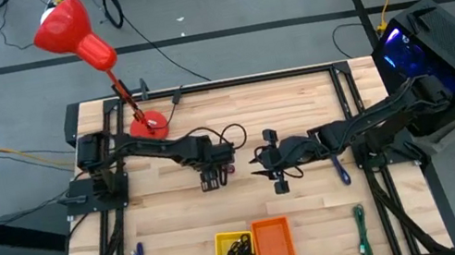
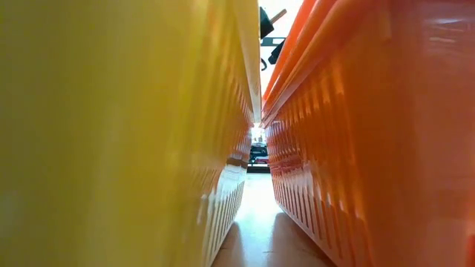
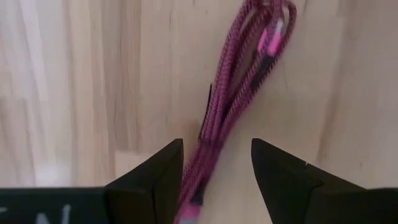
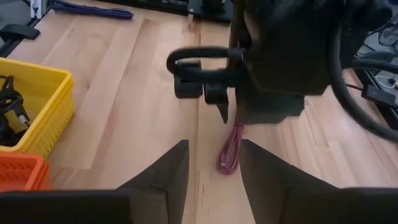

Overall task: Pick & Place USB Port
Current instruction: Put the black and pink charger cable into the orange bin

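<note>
— Over the middle of the table (image 1: 299, 105), from above: the left gripper (image 1: 211, 182) hangs over a pink cable (image 1: 228, 171), the right gripper (image 1: 278, 180) just beside it.
— Down low?
— Just the yellow bin (image 2: 111, 133) and the orange bin (image 2: 371, 133), close together.
— The left wrist?
— Fingers (image 3: 155, 180) spread, the cable (image 3: 236, 93) lying on the wood between them.
— The right wrist?
— Fingers (image 4: 165, 171) apart, nothing held, pointing at the cable (image 4: 230, 152).

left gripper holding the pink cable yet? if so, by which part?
Nothing held. The left gripper is open, its fingers on either side of the coiled pink cable near one end, not closed on it. The right gripper is open and empty.
</note>
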Motion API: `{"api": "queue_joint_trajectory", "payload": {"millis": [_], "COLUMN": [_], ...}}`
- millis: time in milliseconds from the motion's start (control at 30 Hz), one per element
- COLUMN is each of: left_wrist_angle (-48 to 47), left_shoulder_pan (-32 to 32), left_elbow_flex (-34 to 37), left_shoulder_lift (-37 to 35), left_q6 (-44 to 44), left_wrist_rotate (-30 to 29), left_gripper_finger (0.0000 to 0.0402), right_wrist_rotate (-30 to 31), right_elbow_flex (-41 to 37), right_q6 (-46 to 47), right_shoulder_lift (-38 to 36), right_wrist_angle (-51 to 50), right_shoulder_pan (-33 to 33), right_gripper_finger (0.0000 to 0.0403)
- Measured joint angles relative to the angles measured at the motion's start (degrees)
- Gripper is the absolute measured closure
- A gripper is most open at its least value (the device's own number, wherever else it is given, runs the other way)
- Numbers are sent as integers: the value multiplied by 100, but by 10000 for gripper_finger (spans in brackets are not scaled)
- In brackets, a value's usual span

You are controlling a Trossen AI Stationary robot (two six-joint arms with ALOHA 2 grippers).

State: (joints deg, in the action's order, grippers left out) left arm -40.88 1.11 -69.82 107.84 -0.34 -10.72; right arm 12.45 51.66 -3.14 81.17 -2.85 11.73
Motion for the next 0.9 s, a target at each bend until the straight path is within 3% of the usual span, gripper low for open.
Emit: {"api": "queue_joint_trajectory", "payload": {"millis": [367, 467, 600, 800, 900], "left_wrist_angle": [73, 69, -9, -318, -319], "left_shoulder_pan": [161, 163, 151, 87, 27], "left_elbow_flex": [-15, -22, -17, 33, 20], "left_shoulder_lift": [329, 353, 359, 244, -208], "left_q6": [-39, -56, -389, -990, -1194], "left_wrist_rotate": [67, 120, 165, -404, -797], "left_gripper_finger": [213, 254, 371, 377, 377], "right_wrist_rotate": [15, 15, 113, 485, 511], "right_elbow_flex": [0, 2, 0, 0, 0], "right_q6": [-35, -37, -66, -208, -196], "right_shoulder_lift": [0, 0, 0, 0, -23], "right_wrist_angle": [55, 50, -35, -262, -413], "right_shoulder_pan": [2, 0, -3, -11, -80], "right_gripper_finger": [259, 259, 259, 259, 259]}}
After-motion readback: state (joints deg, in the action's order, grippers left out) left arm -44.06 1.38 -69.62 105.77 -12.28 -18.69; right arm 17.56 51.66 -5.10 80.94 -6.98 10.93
